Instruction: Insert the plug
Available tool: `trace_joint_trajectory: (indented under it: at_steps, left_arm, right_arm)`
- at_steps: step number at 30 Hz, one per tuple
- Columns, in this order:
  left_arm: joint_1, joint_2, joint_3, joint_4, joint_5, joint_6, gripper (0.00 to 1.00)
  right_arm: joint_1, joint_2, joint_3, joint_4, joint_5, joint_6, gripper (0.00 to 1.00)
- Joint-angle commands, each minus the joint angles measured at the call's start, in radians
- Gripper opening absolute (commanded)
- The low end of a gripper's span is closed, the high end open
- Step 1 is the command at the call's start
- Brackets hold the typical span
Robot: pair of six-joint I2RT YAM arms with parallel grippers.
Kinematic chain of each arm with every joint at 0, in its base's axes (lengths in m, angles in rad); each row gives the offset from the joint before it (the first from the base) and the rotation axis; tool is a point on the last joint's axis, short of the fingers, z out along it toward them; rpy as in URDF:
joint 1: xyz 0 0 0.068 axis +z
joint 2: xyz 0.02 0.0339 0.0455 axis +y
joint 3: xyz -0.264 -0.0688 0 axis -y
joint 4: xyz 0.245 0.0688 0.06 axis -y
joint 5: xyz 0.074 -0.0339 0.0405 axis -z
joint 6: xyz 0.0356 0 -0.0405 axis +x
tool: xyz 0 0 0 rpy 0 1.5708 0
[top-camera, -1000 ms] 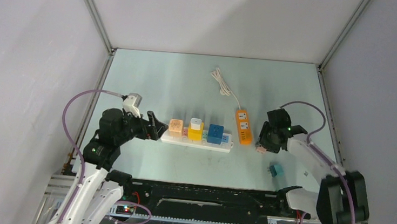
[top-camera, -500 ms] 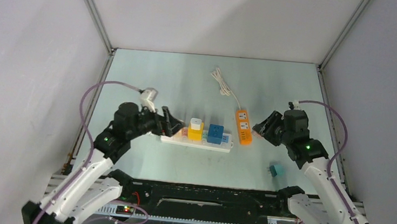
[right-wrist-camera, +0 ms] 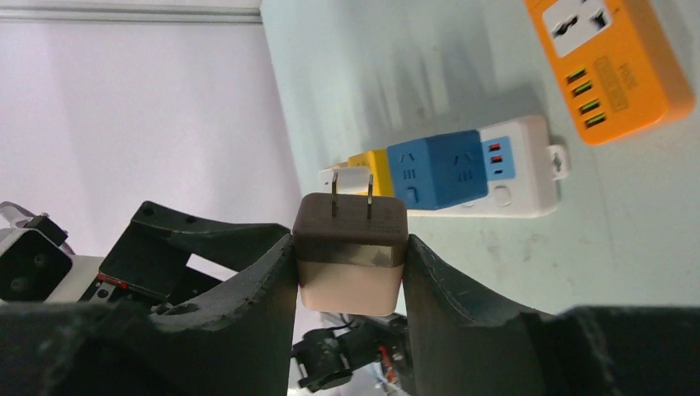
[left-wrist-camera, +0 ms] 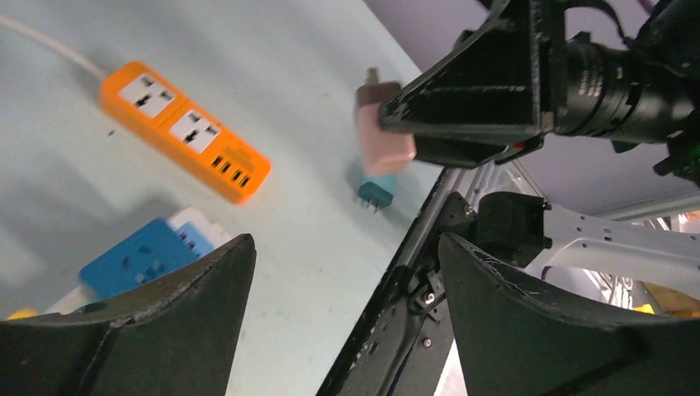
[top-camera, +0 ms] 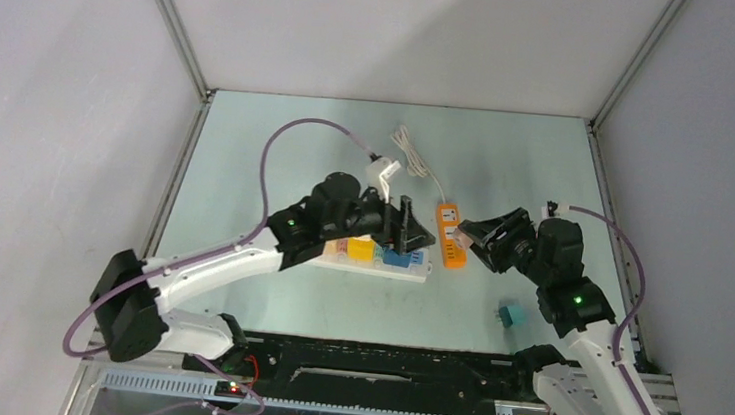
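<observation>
White power strip point(top-camera: 416, 270): in the top view its 9 o'clock end lies under the left arm point(top-camera: 239, 257).
Yellow cube point(top-camera: 361, 251): partly covered by that arm; only a sliver at 8 o'clock in the left wrist view.
Plug point(right-wrist-camera: 351, 252): both flanks are covered by the right gripper point(right-wrist-camera: 349, 246); too small to make out from above.
Orange strip point(right-wrist-camera: 611, 62): cut by the right wrist frame at 2 o'clock.
Teal plug point(left-wrist-camera: 376, 194): its top is hidden behind the plug.
Cord point(left-wrist-camera: 41, 39): leaves the left wrist frame at 10 o'clock.

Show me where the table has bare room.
Bare: far left, between the wall and white cord; also the near edge before the white power strip. Crowded: the middle, around the orange power strip, left gripper and right gripper.
</observation>
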Motion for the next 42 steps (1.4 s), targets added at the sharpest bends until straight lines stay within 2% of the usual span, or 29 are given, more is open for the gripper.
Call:
trace_joint_trajectory:
  at_steps: [1,6,9,13,16,19,25,28,29,31,32,33,34,36,38,39,42]
  left_arm:
    - [-0.062,0.096,0.139,0.097,-0.031,0.049,0.84]
    - [-0.113,0.191,0.215,0.105,-0.075,0.114,0.8]
    - [-0.127,0.242,0.252,0.111,-0.083,0.13,0.71]
    - [-0.145,0.268,0.259,0.166,-0.112,0.138,0.66]
    - [-0.162,0.289,0.288,0.143,-0.163,0.158,0.64]
    - [-0.18,0.31,0.323,0.111,-0.216,0.169,0.58]
    - [-0.193,0.348,0.351,0.097,-0.203,0.16,0.52]
    - [-0.193,0.35,0.345,0.117,-0.191,0.149,0.38]
    - [-0.193,0.349,0.339,0.131,-0.183,0.144,0.31]
    - [-0.193,0.349,0.329,0.165,-0.17,0.125,0.06]
    - [-0.193,0.347,0.321,0.189,-0.165,0.115,0.01]
    - [-0.192,0.345,0.313,0.205,-0.165,0.108,0.0]
    - [-0.191,0.342,0.305,0.216,-0.171,0.105,0.0]
    - [-0.185,0.336,0.293,0.222,-0.18,0.101,0.0]
    - [-0.17,0.321,0.269,0.228,-0.184,0.094,0.0]
    - [-0.16,0.31,0.251,0.234,-0.183,0.089,0.0]
    - [-0.12,0.278,0.195,0.227,-0.199,0.077,0.0]
  right_arm:
    - [0.003,-0.03,-0.016,0.076,-0.062,0.16,0.0]
    - [-0.002,-0.052,-0.017,0.069,-0.096,0.224,0.0]
    - [-0.008,-0.068,-0.023,0.087,-0.125,0.263,0.0]
    - [-0.011,-0.108,-0.04,0.083,-0.112,0.318,0.0]
    - [-0.013,-0.138,-0.057,0.076,-0.094,0.361,0.0]
    - [-0.013,-0.158,-0.059,0.058,-0.065,0.38,0.0]
    - [-0.013,-0.168,-0.059,0.05,-0.046,0.386,0.0]
    - [-0.013,-0.165,-0.059,0.05,-0.046,0.386,0.0]
    - [-0.013,-0.165,-0.06,0.052,-0.046,0.386,0.0]
    - [-0.013,-0.164,-0.059,0.059,-0.044,0.38,0.0]
    - [-0.014,-0.162,-0.059,0.068,-0.043,0.371,0.0]
    - [-0.013,-0.159,-0.059,0.074,-0.044,0.354,0.0]
    - [-0.014,-0.156,-0.059,0.074,-0.036,0.334,0.07]
    - [-0.026,-0.15,-0.059,0.05,-0.02,0.277,0.29]
    - [-0.049,-0.137,-0.059,0.018,-0.022,0.209,0.63]
    - [-0.067,-0.126,-0.059,0.008,-0.031,0.166,0.74]
    - [-0.126,-0.082,-0.059,-0.016,-0.085,0.036,0.94]
